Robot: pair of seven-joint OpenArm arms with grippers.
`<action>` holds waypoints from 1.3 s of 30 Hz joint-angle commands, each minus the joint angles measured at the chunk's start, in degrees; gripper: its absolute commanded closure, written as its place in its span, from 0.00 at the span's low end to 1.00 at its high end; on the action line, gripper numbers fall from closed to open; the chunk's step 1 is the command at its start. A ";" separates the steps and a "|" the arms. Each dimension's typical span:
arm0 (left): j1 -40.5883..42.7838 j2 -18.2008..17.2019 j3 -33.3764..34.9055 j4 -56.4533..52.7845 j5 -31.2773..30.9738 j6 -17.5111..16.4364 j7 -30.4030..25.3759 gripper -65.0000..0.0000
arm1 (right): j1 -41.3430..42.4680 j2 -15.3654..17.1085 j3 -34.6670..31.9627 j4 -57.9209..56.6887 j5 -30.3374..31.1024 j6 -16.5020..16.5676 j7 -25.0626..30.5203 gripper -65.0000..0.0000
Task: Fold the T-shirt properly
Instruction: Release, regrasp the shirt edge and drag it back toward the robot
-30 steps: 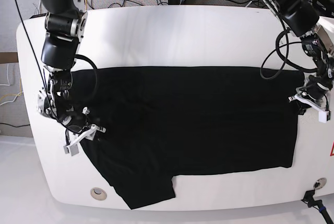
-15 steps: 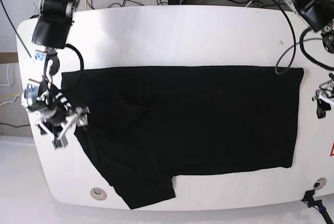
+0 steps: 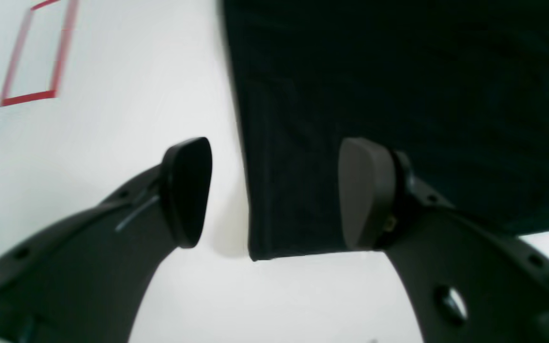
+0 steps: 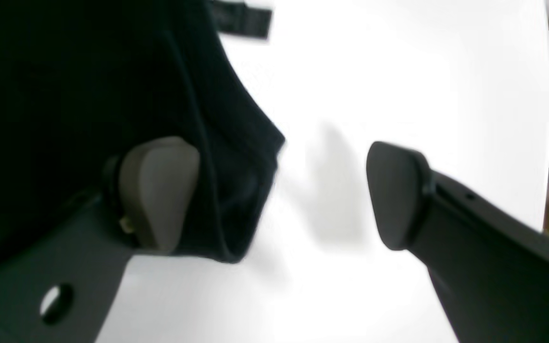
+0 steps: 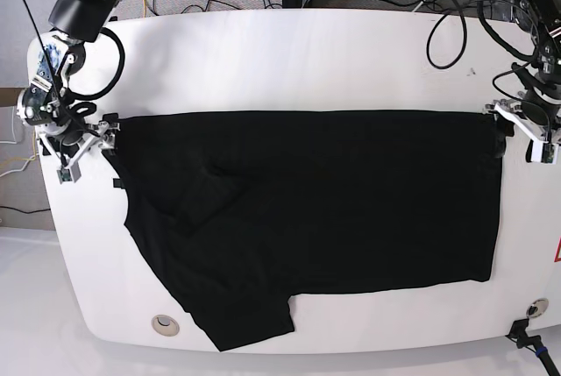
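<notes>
A black T-shirt (image 5: 333, 209) lies plain side up across the white desk (image 5: 289, 60), one sleeve trailing toward the near edge. Each tool straddles a far corner with its pads spread and nothing pinched: the left tool (image 3: 274, 190) over the hem corner, the right tool (image 4: 279, 195) over the bunched shoulder corner, seemingly poised to lift that edge for a fold
</notes>
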 commanded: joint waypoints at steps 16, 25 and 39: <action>-0.44 -1.80 -0.51 0.48 -0.19 0.38 -1.05 0.39 | -1.35 -3.50 3.08 -2.30 0.17 1.80 2.57 0.74; -5.36 -2.59 -0.42 -12.45 5.70 0.20 -1.23 0.39 | -2.23 -4.21 2.73 -2.30 0.08 1.71 2.57 1.00; -9.58 -2.42 6.61 -23.17 5.70 0.02 -1.31 0.40 | -3.37 -5.79 2.64 -1.95 0.17 1.80 2.66 1.00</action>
